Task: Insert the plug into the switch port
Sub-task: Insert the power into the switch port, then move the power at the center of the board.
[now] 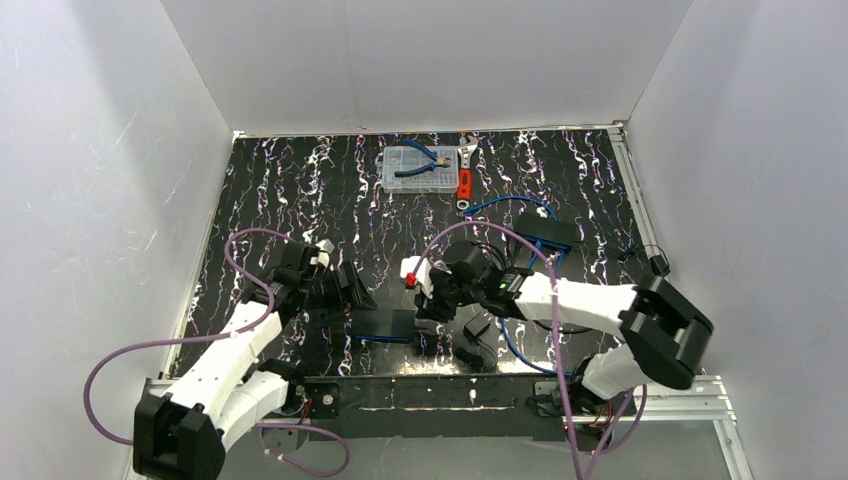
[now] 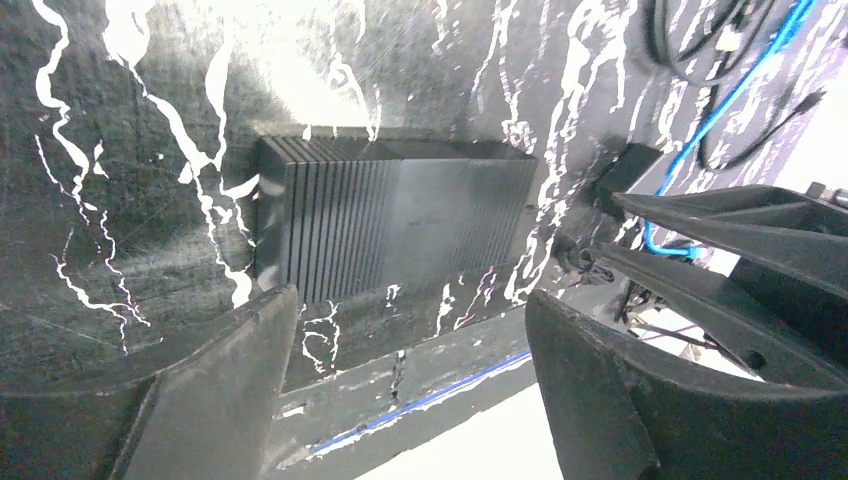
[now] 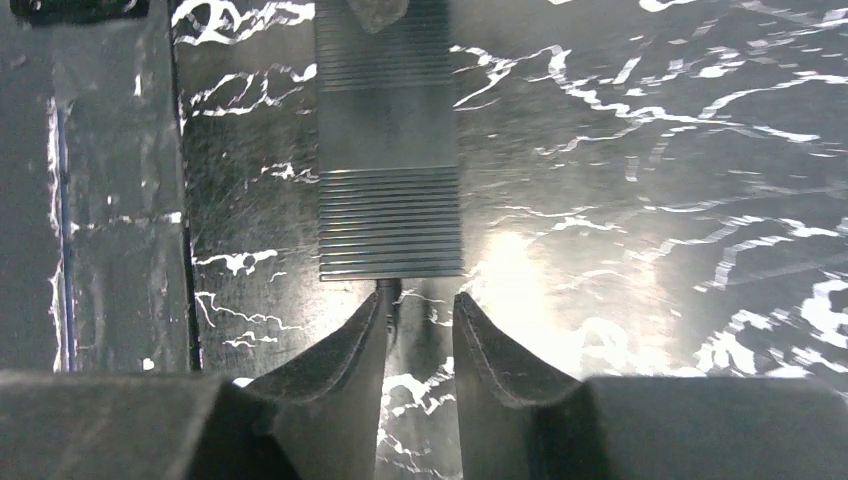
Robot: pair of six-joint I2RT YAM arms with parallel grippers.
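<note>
The switch, a flat matte-black ribbed box [image 1: 383, 323], lies near the table's front edge between the two grippers. It shows in the left wrist view [image 2: 390, 215] and in the right wrist view [image 3: 388, 150]. A thin dark plug [image 3: 389, 293] stands at the box's near edge, at the port, beside my right gripper's left fingertip. My right gripper [image 3: 420, 305] is narrowly open, and its right finger is clear of the plug. In the top view the right gripper [image 1: 427, 308] is just right of the box. My left gripper [image 2: 408, 320] is wide open and empty, just short of the box's long side [image 1: 352, 290].
A clear parts box [image 1: 418, 168] with blue pliers and a red-handled wrench [image 1: 465, 182] lie at the back. A blue cable [image 1: 500, 205] and a black box [image 1: 547, 232] lie behind the right arm. Small black parts [image 1: 476, 330] sit by the metal front rail [image 1: 430, 392].
</note>
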